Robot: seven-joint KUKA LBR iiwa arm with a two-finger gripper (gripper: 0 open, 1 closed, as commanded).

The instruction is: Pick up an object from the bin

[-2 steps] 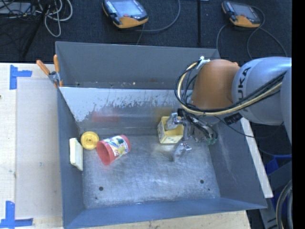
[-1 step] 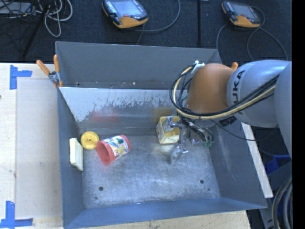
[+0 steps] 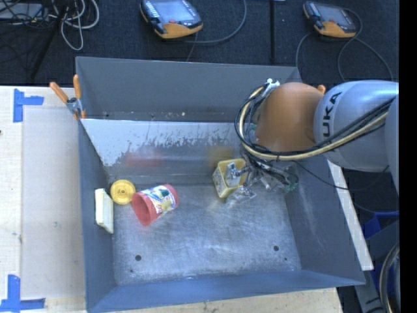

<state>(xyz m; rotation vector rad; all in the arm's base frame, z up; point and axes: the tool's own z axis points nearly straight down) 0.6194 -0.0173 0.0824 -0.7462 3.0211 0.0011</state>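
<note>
From the camera view, looking down into the grey bin [image 3: 208,243], my gripper [image 3: 246,189] sits low in the right half, near the back wall, just beside a small yellow boxy thing [image 3: 226,177] that lies tilted on the floor. Whether my gripper is open or closed on it I cannot tell, since the wrist hides the working end. I judge this yellow piece to be light and fairly stiff, probably a hollow plastic or card toy, so it should lift easily but could skid on the bare metal if I nudge it. Its flat opposite sides look like the best place to take hold, across the narrow width and not by a corner. My arm comes in from the right, bent down steeply, the orange cover [image 3: 287,116] of the wrist uppermost and the looped cables [image 3: 249,119] hanging on its left side. Well apart, toward the left wall, lie a red cup [image 3: 155,203] on its side, a yellow disc [image 3: 122,191] touching or almost touching its rim (I cannot say which), and a pale block [image 3: 104,210].
</note>
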